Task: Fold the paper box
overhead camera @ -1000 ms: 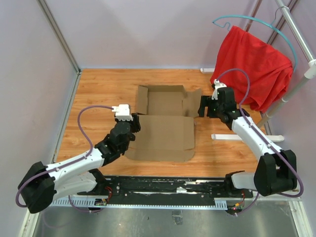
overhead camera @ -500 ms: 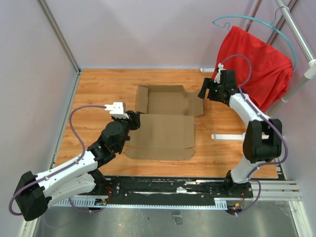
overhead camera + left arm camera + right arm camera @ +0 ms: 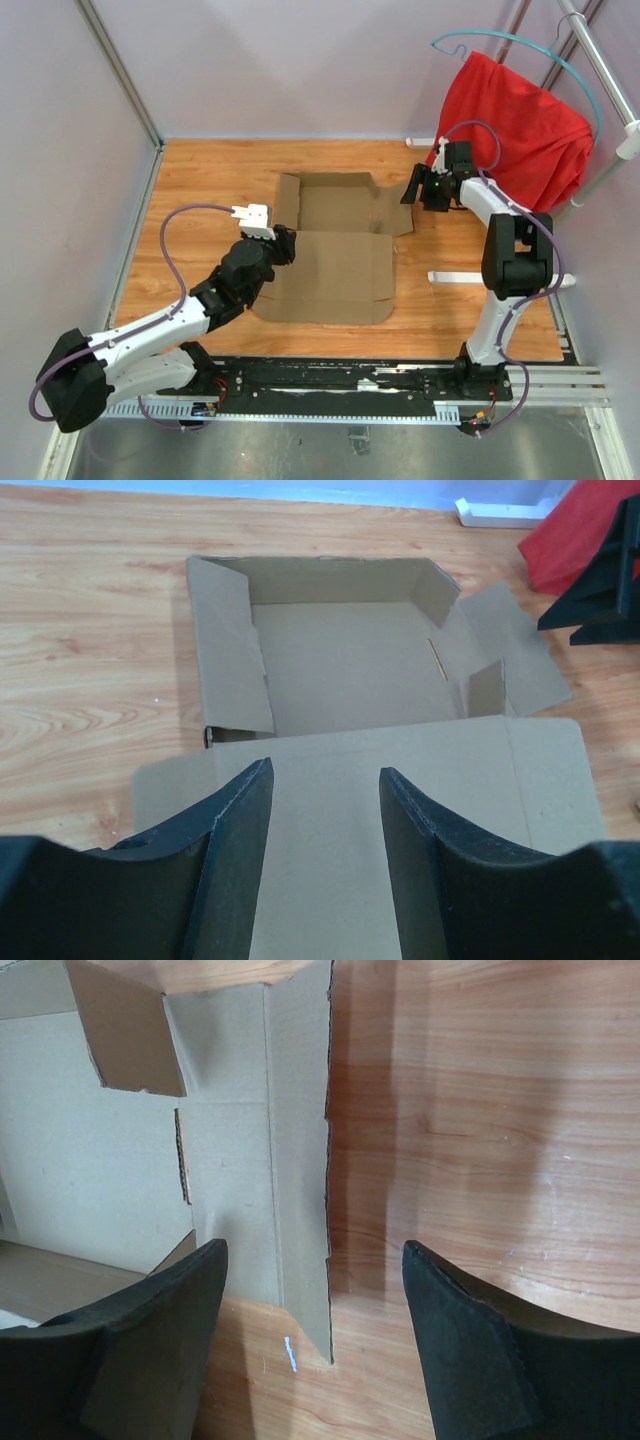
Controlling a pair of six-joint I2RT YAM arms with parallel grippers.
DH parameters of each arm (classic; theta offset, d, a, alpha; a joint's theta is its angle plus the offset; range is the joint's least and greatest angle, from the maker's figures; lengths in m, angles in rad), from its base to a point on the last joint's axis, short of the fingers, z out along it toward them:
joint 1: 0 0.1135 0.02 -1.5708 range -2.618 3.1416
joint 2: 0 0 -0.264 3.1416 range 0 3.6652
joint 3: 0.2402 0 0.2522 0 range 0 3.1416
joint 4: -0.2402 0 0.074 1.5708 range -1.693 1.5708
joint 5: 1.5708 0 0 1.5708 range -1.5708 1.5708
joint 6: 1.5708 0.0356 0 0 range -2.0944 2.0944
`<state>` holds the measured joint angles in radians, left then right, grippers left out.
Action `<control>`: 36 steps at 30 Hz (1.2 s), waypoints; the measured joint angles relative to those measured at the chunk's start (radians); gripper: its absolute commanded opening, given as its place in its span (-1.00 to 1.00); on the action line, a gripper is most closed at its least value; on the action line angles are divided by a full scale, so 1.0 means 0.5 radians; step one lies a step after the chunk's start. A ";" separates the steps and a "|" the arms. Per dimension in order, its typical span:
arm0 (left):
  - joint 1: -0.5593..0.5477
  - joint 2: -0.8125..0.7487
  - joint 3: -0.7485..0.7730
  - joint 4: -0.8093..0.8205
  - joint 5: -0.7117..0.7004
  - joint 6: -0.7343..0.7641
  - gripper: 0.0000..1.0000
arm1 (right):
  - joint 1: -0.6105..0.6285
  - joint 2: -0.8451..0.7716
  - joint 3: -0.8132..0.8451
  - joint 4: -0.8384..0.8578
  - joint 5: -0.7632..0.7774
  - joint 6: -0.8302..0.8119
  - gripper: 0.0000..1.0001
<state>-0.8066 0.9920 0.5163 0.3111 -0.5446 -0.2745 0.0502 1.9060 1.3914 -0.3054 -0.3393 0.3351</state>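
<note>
Left claw (image 3: 286, 244) advanced over paper box (image 3: 335, 268); long axis near-to-far; lid nearest.

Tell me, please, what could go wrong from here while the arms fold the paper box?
1. Both the left gripper and right gripper are open and grip nothing, so a nudge may slide the whole paper box across the wooden table.
2. The right side flap lies splayed outward on the table; the gripper may skid over it rather than lift it.
3. The red cloth hangs close behind the right arm, and its cable might snag.
</note>
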 measured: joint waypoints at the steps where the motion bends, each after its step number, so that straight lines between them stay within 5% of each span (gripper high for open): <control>1: 0.000 -0.006 0.000 0.001 0.002 -0.002 0.05 | 0.004 0.012 0.014 -0.011 0.000 -0.003 0.41; 10: 0.000 -0.077 -0.008 -0.022 -0.007 -0.031 0.04 | 0.102 0.172 0.073 -0.088 0.002 -0.058 0.17; 16: 0.000 -0.092 -0.003 -0.100 -0.007 -0.043 0.05 | 0.140 0.209 0.072 -0.127 0.007 -0.064 -0.64; 19: 0.000 -0.133 -0.003 -0.127 -0.007 -0.047 0.04 | 0.140 0.208 0.058 -0.117 0.003 -0.053 -0.86; 36: 0.000 -0.114 0.059 -0.260 0.111 -0.115 0.04 | 0.311 -0.386 -0.281 -0.272 0.220 -0.127 -0.98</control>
<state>-0.8066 0.9352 0.5457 0.1810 -0.4892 -0.3321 0.2054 1.7130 1.2510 -0.4416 -0.2291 0.2714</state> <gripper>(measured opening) 0.523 0.017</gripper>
